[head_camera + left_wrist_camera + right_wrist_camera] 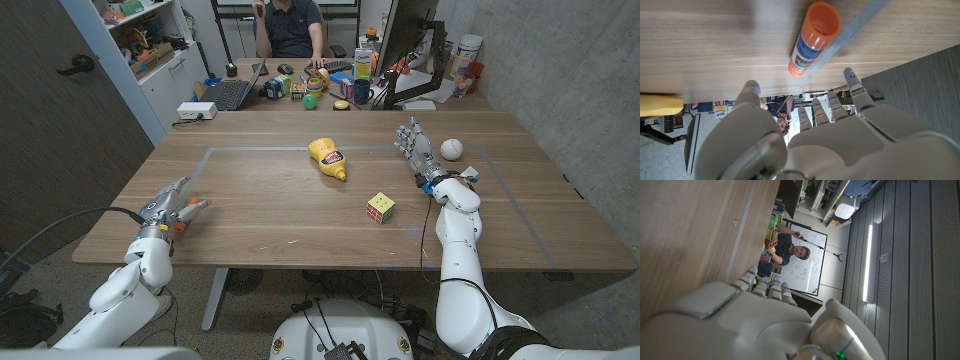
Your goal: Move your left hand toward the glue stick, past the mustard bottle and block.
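The left hand (172,206), fingers (856,90) spread and holding nothing, is just beside the glue stick (812,36), at 8 o'clock from the mustard bottle (328,158).

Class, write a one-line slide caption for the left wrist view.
Left hand, fingers spread, reaches toward the orange-capped glue stick lying on the wooden table.

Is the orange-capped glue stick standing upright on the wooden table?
No, the orange-capped glue stick lies on its side on the wooden table.

Grey wall (560,60), white shelves (150,45) (cluttered), rear desk (300,100)
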